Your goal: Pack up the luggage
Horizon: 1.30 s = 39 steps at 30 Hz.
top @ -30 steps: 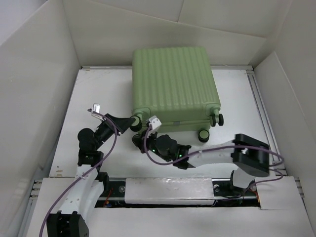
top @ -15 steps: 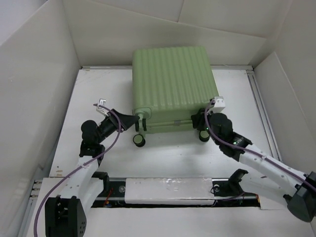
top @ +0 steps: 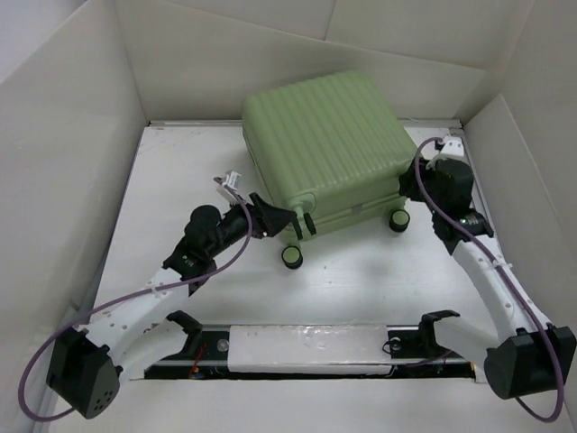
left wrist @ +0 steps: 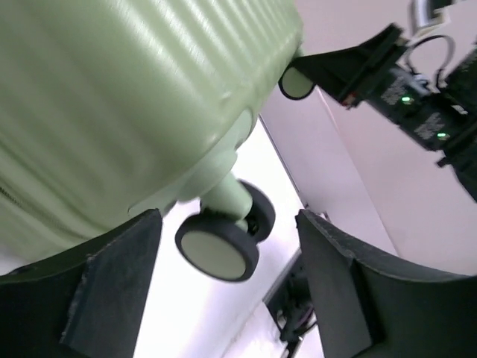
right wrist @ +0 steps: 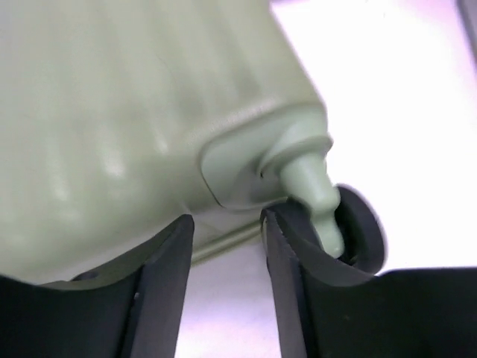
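— Top external view: where is the luggage (top: 325, 144)?

— Lying flat and shut on the table (top: 180, 180), toward its far edge and a little right of the middle. Its long axis runs near-to-far, slightly skewed, with the wheel end facing the near edge.

— Which arm is closer?

— Both are at that wheel end. At the near-left corner is the left gripper (top: 287, 219), with the luggage ahead of it toward the far right. At the right-hand corner is the right gripper (top: 413, 179), with the luggage on its left.

— Jaws?

— On the left wrist view the fingers (left wrist: 112, 291) stand wide apart, with the left wheel (left wrist: 223, 246) between them, untouched. On the right wrist view the fingers (right wrist: 160, 291) are parted by a narrow gap and nothing is clamped. The right wheel (right wrist: 365, 224) sits just behind one finger.

— Surfaces?

— The shell is hard, pale green, ribbed lengthwise and faintly glossy, with rounded corners; I'd guess it is slippery to pinch. The wheels are small castors with black tyres and green hubs on stubby green stems, so they would probably swivel if pushed.

— So?

— I'd judge that the corners offer the only purchase, not the broad face.
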Each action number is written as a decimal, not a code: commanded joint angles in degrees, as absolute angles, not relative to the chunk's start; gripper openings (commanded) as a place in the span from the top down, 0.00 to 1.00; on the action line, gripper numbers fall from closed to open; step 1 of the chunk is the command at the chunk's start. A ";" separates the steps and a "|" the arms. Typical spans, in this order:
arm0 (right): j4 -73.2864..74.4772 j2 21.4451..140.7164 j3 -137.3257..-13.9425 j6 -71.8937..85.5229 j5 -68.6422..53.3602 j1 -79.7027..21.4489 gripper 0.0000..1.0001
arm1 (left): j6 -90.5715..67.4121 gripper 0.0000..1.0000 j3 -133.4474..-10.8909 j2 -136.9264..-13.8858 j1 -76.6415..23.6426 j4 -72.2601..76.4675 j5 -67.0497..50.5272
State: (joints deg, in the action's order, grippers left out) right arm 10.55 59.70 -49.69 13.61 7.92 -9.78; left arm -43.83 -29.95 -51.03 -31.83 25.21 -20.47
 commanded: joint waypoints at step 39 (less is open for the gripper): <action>-54.84 80.77 -26.28 12.74 13.79 -50.53 0.55 | -37.53 1.00 -47.11 -63.54 -46.93 11.24 -2.19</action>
